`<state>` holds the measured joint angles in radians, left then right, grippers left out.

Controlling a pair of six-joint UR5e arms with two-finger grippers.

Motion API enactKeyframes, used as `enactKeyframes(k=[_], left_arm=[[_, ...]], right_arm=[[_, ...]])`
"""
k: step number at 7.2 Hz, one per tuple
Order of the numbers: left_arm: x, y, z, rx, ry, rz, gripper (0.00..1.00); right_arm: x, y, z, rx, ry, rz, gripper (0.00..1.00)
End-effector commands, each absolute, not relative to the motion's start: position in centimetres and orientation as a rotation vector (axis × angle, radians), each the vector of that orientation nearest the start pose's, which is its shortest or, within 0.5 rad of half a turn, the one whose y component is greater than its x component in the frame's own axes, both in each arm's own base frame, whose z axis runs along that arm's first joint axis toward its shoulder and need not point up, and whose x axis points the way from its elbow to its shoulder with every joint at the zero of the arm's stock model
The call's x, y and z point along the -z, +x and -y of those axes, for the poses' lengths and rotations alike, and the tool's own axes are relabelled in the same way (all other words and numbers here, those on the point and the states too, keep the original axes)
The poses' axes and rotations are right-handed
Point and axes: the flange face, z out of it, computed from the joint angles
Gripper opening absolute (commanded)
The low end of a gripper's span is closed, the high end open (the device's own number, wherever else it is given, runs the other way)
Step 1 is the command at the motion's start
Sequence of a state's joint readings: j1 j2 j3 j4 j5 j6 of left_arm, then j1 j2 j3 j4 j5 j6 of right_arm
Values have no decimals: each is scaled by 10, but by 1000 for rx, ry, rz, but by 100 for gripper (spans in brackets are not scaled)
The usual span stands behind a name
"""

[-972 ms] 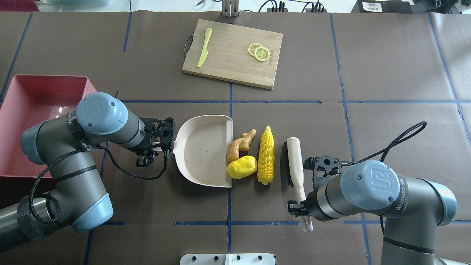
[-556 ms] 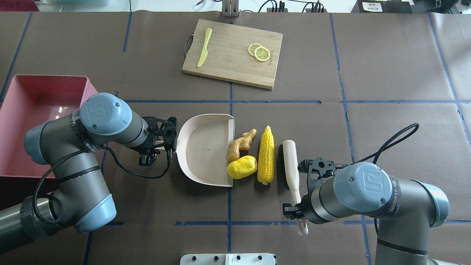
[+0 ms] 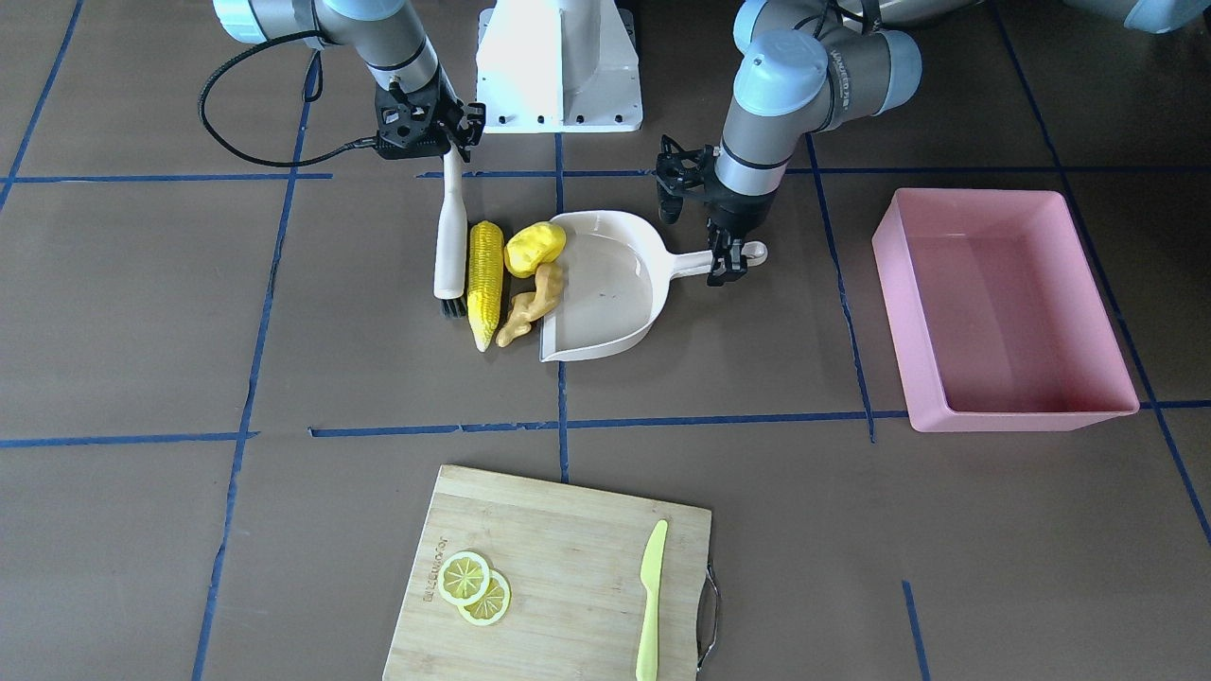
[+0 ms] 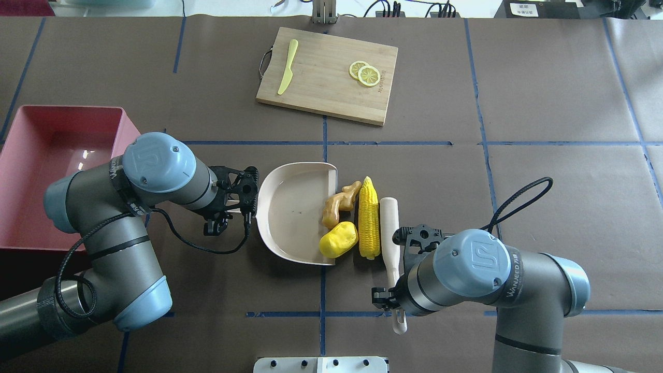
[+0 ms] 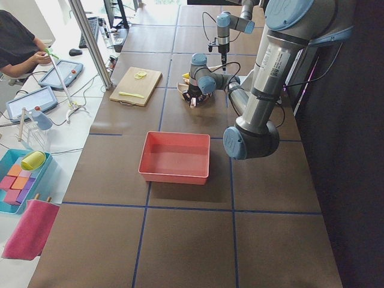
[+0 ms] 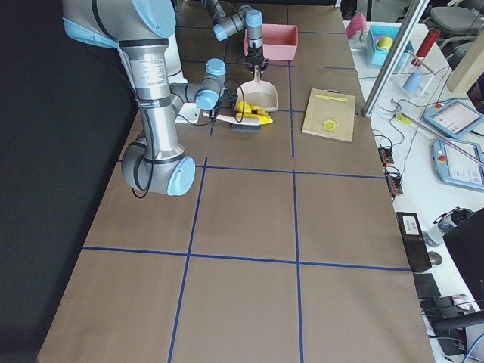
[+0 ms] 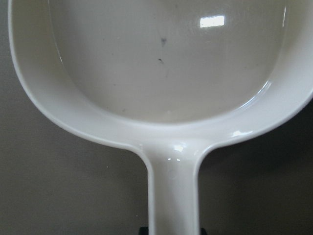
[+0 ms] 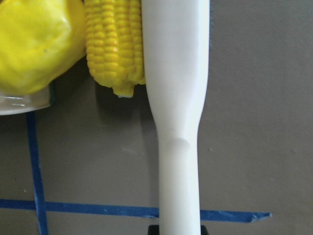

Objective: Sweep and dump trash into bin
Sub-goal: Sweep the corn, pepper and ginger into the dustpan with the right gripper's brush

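Observation:
The long yellow corn cob (image 4: pixel 369 225) (image 3: pixel 484 279) (image 8: pixel 115 44), the yellow potato-like lump (image 4: pixel 338 240) (image 3: pixel 535 248) and the tan ginger root (image 4: pixel 339 204) (image 3: pixel 530 305) lie packed together at the open lip of the cream dustpan (image 4: pixel 292 212) (image 7: pixel 161 73). My left gripper (image 4: pixel 243 210) (image 3: pixel 728 260) is shut on the dustpan's handle. My right gripper (image 4: pixel 396 300) (image 3: pixel 452 156) is shut on the handle of a cream brush (image 4: pixel 389 233) (image 8: pixel 176 98), which presses against the corn. The pink bin (image 4: pixel 46 155) (image 3: pixel 1003 303) stands empty at the far left.
A wooden cutting board (image 4: pixel 326 77) (image 3: pixel 558 567) lies at the far side of the table with a lime-green knife (image 4: pixel 287 67) and two lemon slices (image 4: pixel 365 73) on it. Blue tape lines cross the brown table cover.
My right arm has moved the brush left, pushing the corn against the ginger and the lump at the dustpan's lip. My left arm has shifted the dustpan slightly right.

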<state>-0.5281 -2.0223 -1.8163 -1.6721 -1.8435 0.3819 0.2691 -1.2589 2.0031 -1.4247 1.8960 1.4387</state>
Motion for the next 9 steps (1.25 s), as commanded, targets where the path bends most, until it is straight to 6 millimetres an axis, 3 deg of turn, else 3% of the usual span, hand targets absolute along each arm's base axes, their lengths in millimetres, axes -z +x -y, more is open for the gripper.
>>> enactKeyframes(k=[1, 4, 7, 8, 9], left_arm=[[-274, 498, 400, -1431, 717, -567, 20], [-269, 513, 396, -1418, 718, -550, 20], [-267, 515, 395, -1415, 730, -562, 21], [-266, 514, 395, -1417, 735, -565, 21], [-268, 512, 395, -1413, 763, -574, 21]], right_arm=[[-256, -525, 250, 25, -112, 960, 1], [-238, -536, 251, 29, -108, 985, 1], [-226, -535, 251, 34, -103, 1007, 1], [-222, -528, 252, 35, -111, 1019, 1], [-214, -506, 260, 25, -130, 1029, 1]])
